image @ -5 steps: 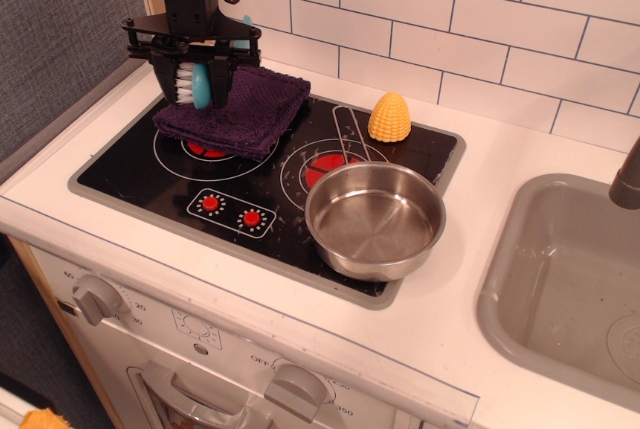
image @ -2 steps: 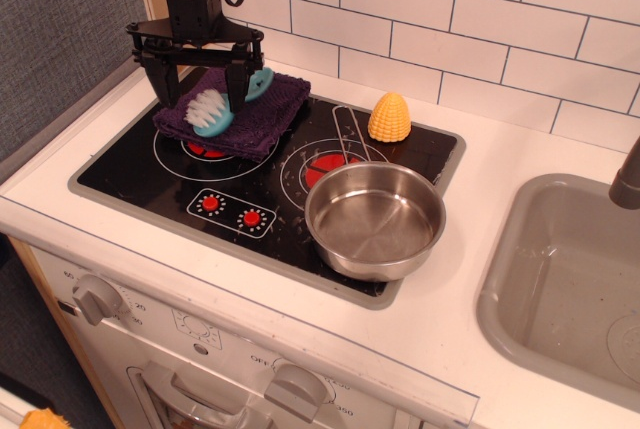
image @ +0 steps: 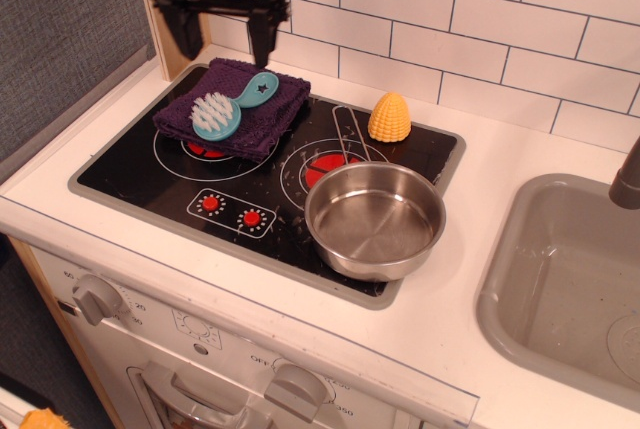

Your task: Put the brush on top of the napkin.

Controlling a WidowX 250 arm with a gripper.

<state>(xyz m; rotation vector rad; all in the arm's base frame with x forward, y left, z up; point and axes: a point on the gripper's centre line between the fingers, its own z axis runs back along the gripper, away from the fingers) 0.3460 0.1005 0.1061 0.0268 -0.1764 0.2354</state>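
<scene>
Stove front (image: 215,334) reads "OFF", numerals perhaps "350".

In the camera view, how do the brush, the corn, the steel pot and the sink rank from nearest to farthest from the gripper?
From the gripper, raised open at the back left:
1. Brush, lying on the purple napkin just below the fingers.
2. Corn, to the right on the stove's back edge.
3. Steel pot, front right of the stove.
4. Sink, far right.
</scene>
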